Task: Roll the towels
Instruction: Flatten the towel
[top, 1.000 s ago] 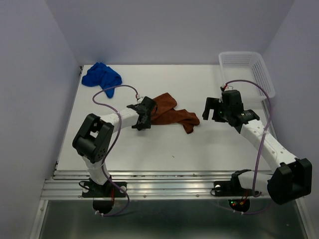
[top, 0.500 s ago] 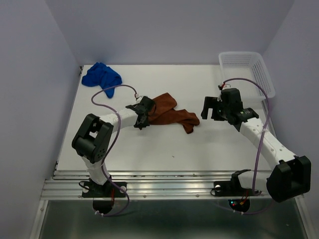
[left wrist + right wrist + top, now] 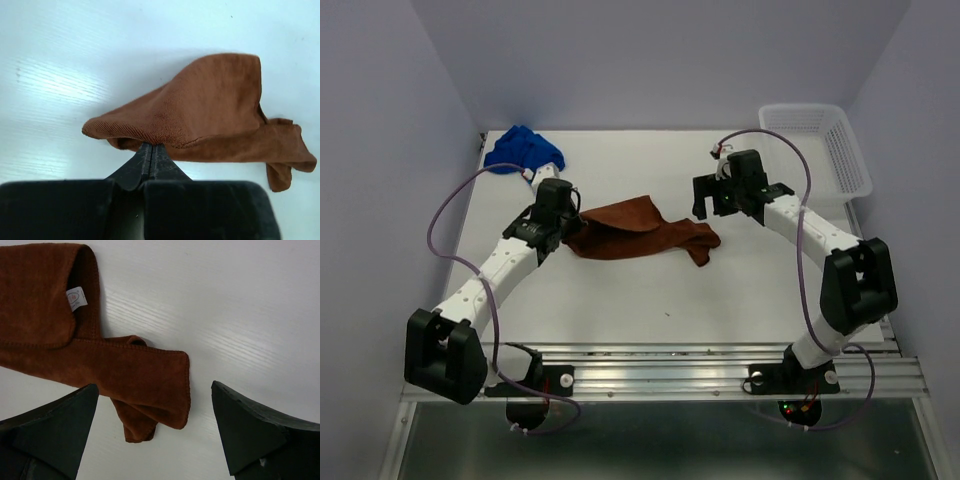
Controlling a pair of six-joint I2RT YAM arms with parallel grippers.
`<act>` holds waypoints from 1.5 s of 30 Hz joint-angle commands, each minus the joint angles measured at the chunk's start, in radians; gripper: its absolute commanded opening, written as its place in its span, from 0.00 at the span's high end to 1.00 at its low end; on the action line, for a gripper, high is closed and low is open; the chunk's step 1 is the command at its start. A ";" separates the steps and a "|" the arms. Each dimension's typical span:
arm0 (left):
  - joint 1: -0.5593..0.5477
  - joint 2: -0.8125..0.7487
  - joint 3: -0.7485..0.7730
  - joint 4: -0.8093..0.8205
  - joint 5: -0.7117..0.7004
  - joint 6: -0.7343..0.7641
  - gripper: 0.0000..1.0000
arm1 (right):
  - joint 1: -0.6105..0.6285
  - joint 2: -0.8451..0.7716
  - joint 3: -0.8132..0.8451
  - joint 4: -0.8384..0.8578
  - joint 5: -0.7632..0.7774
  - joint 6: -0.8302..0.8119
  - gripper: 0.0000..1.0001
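Note:
The rust-brown towel (image 3: 638, 230) lies crumpled and stretched out across the middle of the table. My left gripper (image 3: 570, 231) is at its left end. In the left wrist view that gripper (image 3: 151, 146) is shut on the near edge of the brown towel (image 3: 210, 105), which is lifted into a peak there. My right gripper (image 3: 713, 208) hovers open over the towel's right end. In the right wrist view the folded end of the towel (image 3: 140, 375) lies between the spread fingers (image 3: 65, 415), untouched. The blue towel (image 3: 523, 150) sits bunched at the back left corner.
A white mesh basket (image 3: 848, 150) stands at the back right corner. A white label (image 3: 76, 298) shows on the brown towel. The left arm's purple cable loops out over the table's left edge (image 3: 445, 215).
My left gripper has shut on the brown towel's left edge and pulled it leftwards, spreading it. My right arm has swung left and back to above the towel's right end.

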State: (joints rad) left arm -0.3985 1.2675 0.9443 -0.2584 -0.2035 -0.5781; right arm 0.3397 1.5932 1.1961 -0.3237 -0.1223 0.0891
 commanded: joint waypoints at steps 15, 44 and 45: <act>0.224 -0.099 0.004 -0.076 0.058 -0.178 1.00 | 0.124 0.292 0.232 0.034 0.001 0.026 0.09; 0.253 -0.092 -0.059 -0.042 0.096 -0.126 1.00 | 0.143 0.373 0.240 0.084 -0.088 0.043 0.97; 0.254 -0.098 -0.061 -0.044 0.096 -0.126 1.00 | 0.143 0.369 0.237 0.084 -0.088 0.038 0.99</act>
State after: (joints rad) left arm -0.1547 1.1973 0.8978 -0.3241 -0.1059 -0.7258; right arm 0.4736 1.9793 1.4151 -0.2955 -0.1535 0.1520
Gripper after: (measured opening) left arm 0.026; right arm 0.052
